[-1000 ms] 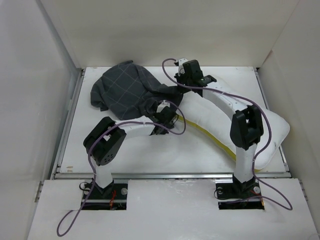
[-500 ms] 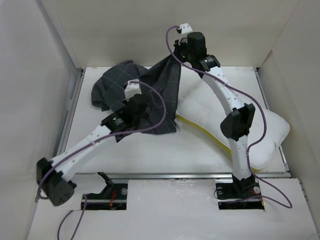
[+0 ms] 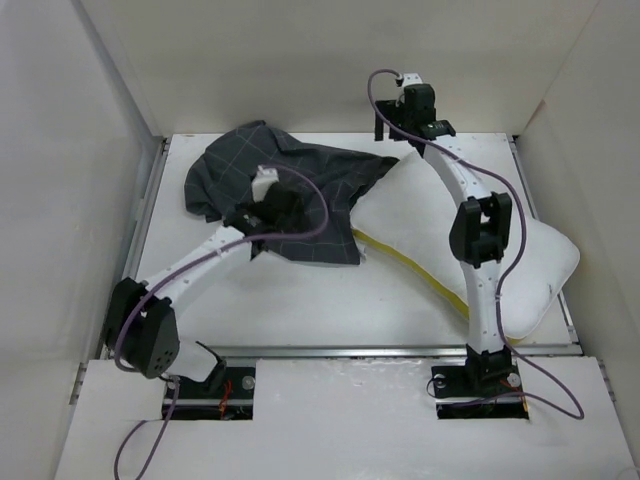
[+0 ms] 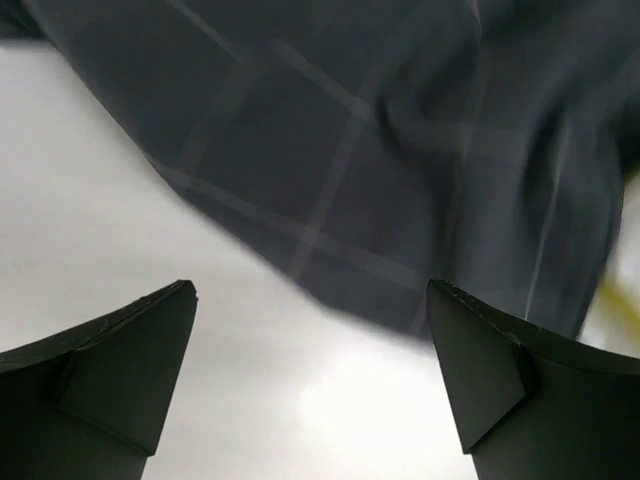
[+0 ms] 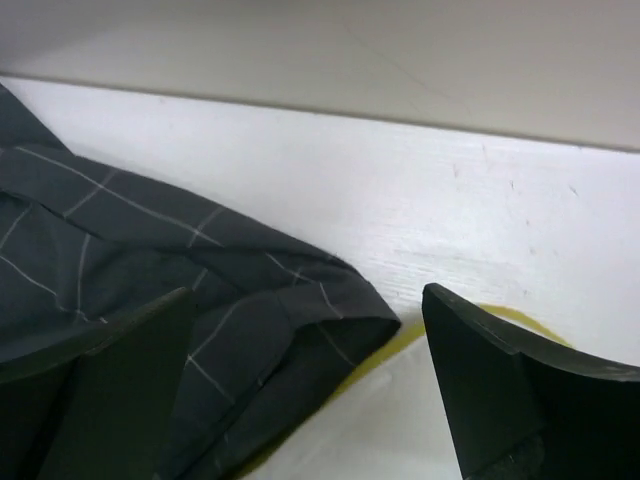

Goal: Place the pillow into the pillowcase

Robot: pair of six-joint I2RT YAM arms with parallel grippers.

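Left gripper [image 4: 310, 292] released, pillowcase [image 4: 390, 150] at its 12 o'clock. Right gripper [image 5: 305, 297] released, pillowcase corner at 9 o'clock, beside pillow [image 5: 385, 430].

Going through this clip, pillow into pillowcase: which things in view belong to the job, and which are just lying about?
Part of the job:
- pillowcase, lying beside one end of the pillow
- pillow
- left gripper, open, holding nothing
- right gripper, open, holding nothing

Just lying about:
- no loose extras visible; only the table and the enclosure walls
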